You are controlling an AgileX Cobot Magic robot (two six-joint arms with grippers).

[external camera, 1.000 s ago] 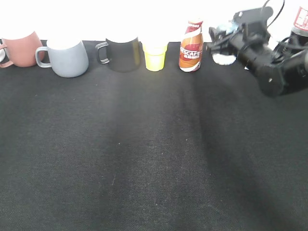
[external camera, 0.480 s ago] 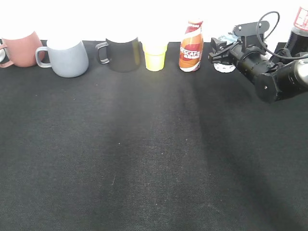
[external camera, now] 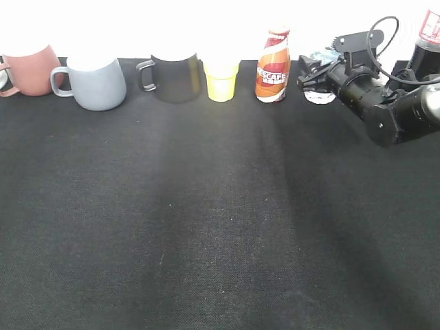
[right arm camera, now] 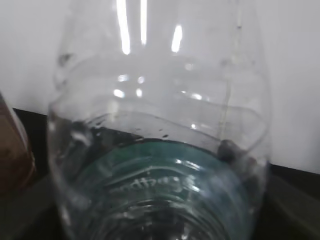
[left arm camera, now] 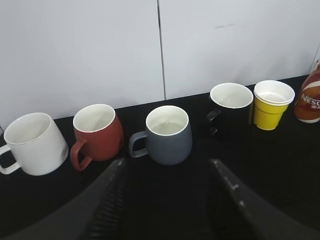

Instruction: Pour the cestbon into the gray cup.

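The right gripper (external camera: 311, 71) sits around the cestbon (external camera: 320, 88) at the bench's (external camera: 220, 220) back right (grip unclear). The left gripper (left arm camera: 167, 200) hangs spread, facing the gray cup (left arm camera: 168, 134) at back left.

The exterior view's backdrop is blown out white — the black tablecloth (external camera: 206, 227) stays dim; window glare streaks the blurred, close-up cestbon (right arm camera: 160, 150).
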